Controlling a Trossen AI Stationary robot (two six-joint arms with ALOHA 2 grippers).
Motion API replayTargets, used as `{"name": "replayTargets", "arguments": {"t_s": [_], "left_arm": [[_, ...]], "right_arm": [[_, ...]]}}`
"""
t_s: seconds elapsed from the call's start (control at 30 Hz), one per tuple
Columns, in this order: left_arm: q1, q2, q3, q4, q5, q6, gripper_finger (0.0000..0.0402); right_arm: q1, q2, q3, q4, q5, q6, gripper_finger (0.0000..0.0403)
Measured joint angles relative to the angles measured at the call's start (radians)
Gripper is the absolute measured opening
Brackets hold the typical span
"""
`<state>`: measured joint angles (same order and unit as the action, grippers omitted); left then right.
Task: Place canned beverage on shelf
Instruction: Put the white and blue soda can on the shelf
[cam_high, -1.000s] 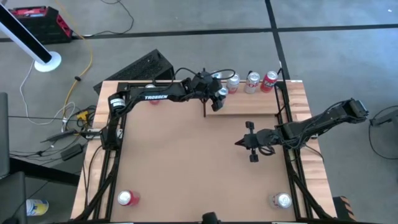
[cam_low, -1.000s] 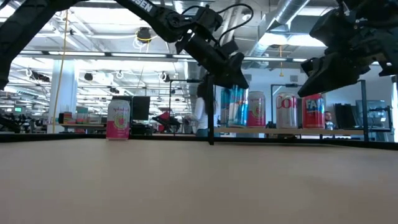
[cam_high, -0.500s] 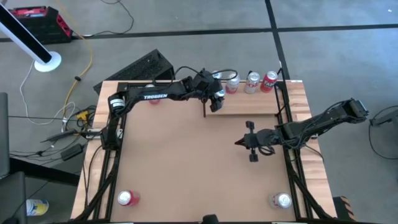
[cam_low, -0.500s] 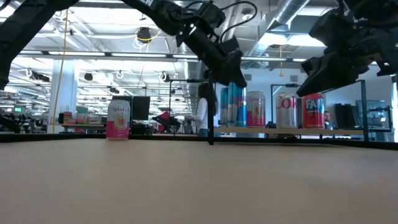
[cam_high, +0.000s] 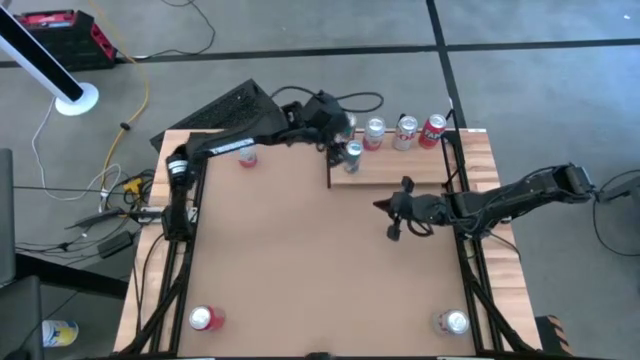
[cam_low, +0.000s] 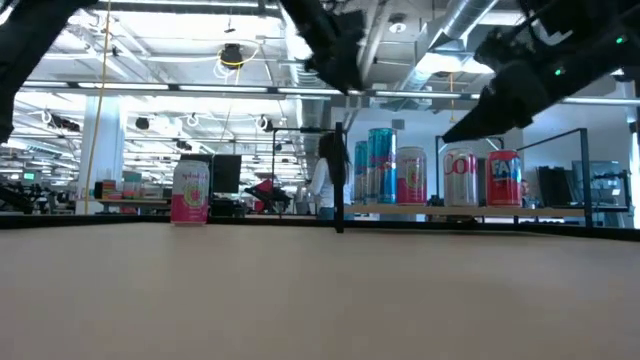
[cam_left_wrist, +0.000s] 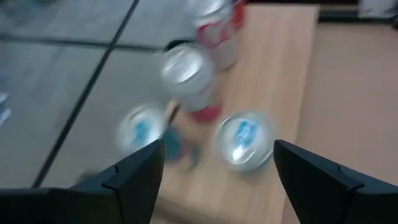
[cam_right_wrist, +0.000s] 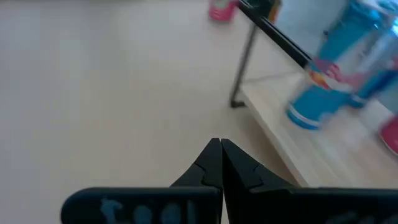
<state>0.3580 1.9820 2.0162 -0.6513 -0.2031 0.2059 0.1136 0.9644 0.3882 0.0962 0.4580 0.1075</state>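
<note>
The shelf (cam_high: 400, 168) is a pale wood panel with black posts at the table's far right. A tall blue can (cam_high: 352, 152) stands upright on its left end, and also shows in the low view (cam_low: 381, 166). My left gripper (cam_high: 338, 130) is open and empty, raised above that can (cam_left_wrist: 244, 138); its fingers stand wide on either side of the can, well above it. My right gripper (cam_high: 385, 207) is shut and empty, hovering over the table just in front of the shelf (cam_right_wrist: 323, 143).
Four more cans (cam_high: 405, 130) stand along the shelf's far edge. A pink can (cam_high: 247, 158) stands on the table at far left. Two cans (cam_high: 205, 318) (cam_high: 453, 322) stand near the table's near edge. The middle of the table is bare.
My left gripper has risen from the blue can and drawn back toward the table's far edge. The can stays upright on the shelf. My right gripper has moved toward the far edge, closer to the shelf, and has turned a little.
</note>
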Motion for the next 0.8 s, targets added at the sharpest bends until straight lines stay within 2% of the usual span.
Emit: {"name": "replayTargets", "arguments": {"t_s": [0.17,0.3,0.4,0.53,0.67,0.8], "left_arm": [[-0.002,-0.132,-0.062,-0.234,-0.113,-0.063,0.0274],[-0.02,-0.282,-0.295,-0.225,-0.164,-0.119,0.0261],[-0.056,-0.452,-0.549,-0.066,-0.182,-0.162,0.0251],[-0.15,-0.674,-0.907,0.236,-0.179,-0.237,0.024],[-0.284,-0.853,-1.192,0.577,-0.159,-0.278,0.0232],[-0.398,-0.945,-1.4,0.84,-0.178,-0.265,0.0227]], "right_arm": [[-0.059,0.058,0.0,0.007,0.026,0.027,0.0021],[-0.117,0.125,0.0,0.106,0.096,0.022,0.0021],[-0.176,0.174,0.0,0.187,0.086,-0.023,0.0021],[-0.269,0.232,0.0,0.279,0.037,-0.061,0.0021],[-0.386,0.284,0.01,0.327,-0.081,-0.09,0.0021],[-0.485,0.318,0.04,0.331,-0.231,-0.093,0.0021]]}}
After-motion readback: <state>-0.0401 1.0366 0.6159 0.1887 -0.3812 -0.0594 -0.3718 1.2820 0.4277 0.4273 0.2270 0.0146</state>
